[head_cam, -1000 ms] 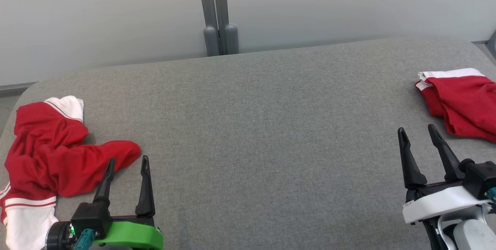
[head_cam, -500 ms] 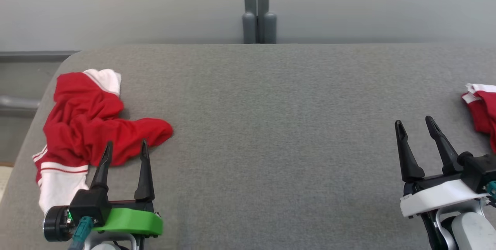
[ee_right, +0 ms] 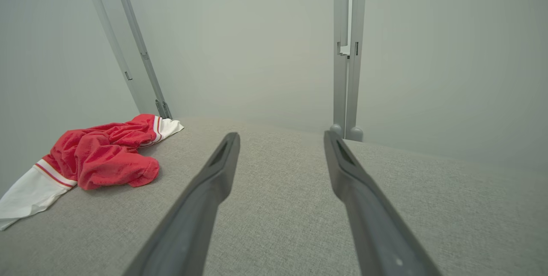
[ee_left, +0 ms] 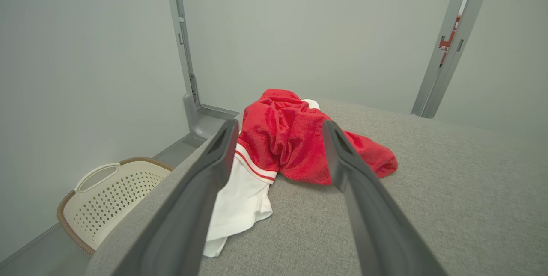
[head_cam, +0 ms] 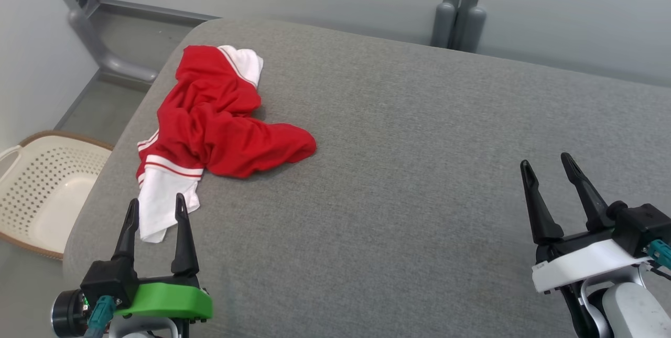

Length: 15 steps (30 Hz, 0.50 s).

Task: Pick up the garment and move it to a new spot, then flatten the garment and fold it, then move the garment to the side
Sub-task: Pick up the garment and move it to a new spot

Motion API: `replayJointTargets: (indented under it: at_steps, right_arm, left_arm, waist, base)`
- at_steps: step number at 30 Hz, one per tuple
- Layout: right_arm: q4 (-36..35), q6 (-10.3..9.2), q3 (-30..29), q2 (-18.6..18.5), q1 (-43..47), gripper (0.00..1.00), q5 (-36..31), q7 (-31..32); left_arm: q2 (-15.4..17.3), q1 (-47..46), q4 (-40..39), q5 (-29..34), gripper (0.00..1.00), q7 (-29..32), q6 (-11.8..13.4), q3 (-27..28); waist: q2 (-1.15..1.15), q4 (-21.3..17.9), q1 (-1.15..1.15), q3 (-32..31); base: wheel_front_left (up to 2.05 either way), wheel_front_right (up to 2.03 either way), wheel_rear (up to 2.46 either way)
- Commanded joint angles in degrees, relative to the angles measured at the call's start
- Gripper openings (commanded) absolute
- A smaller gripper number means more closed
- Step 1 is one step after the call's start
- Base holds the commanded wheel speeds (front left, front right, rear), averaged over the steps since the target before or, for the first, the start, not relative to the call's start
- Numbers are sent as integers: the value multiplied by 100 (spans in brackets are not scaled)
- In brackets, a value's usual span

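Note:
A crumpled red garment [head_cam: 220, 120] with white striped sleeves lies near the left end of the grey padded table [head_cam: 398, 170]. My left gripper [head_cam: 155, 209] hovers open just in front of its white sleeve end, nothing between the fingers. In the left wrist view the garment [ee_left: 291, 143] sits straight ahead between the open fingers of the left gripper [ee_left: 278, 128]. My right gripper [head_cam: 545, 164] stands open at the lower right, far from the cloth. The right wrist view shows the garment [ee_right: 102, 156] off to the left of the open right gripper [ee_right: 281, 137].
A cream perforated laundry basket [head_cam: 47, 191] stands on the floor beside the table's left end, also in the left wrist view as the basket [ee_left: 111, 199]. Grey wall panels and posts [head_cam: 458, 13] run behind the table.
The camera has turned left: the garment now sits further right and higher in the picture, the basket has come into view, and a second red garment at the right has left it.

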Motion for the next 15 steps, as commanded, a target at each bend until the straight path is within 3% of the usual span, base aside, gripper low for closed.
replayJointTargets:
  at_steps: [1, 8, 15]
  right_arm:
    - [-2, 1, 22, -29, -77, 100, 50, -16]
    - [9, 1, 132, -72, -141, 100, 72, -16]
    - [-86, 1, 285, -197, -371, 100, 93, -16]
  left_arm:
    - [-7, -27, 21, -40, 100, -16, 4, 6]
    - [21, -377, 222, -223, 100, 89, -55, 39]
    - [313, -1607, 622, -499, 100, 1485, 46, 200]
  waist:
    - [0, 315, 0, 119]
    - [0, 310, 0, 219]
    - [0, 120, 0, 613]
  base:
    - [0, 0, 0]
    - [0, 0, 0]
    - [0, 0, 0]
